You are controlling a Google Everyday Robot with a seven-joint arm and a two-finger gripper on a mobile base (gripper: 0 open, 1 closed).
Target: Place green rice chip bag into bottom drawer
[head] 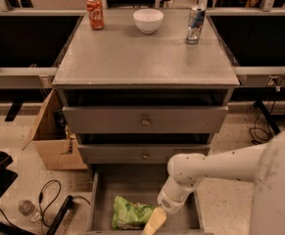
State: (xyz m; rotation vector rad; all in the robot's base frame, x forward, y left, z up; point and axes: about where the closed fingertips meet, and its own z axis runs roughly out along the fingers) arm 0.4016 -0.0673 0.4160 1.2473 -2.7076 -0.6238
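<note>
1. One green rice chip bag (131, 213) lies on the open bottom drawer's (94, 199) floor, left of centre; placement judged achieved.
2. Pincer (153, 222) sits at that drawer's front, just beside the bag; grip state cannot be told.

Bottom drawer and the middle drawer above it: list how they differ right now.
The bottom drawer is pulled out, floor showing; the middle drawer is shut. The bottom drawer holds the green rice chip bag, with the gripper low at the bag's right edge; the middle drawer's inside is hidden. The middle drawer's front shows a knob; the bottom drawer's front is out of view. Both are grey.
</note>
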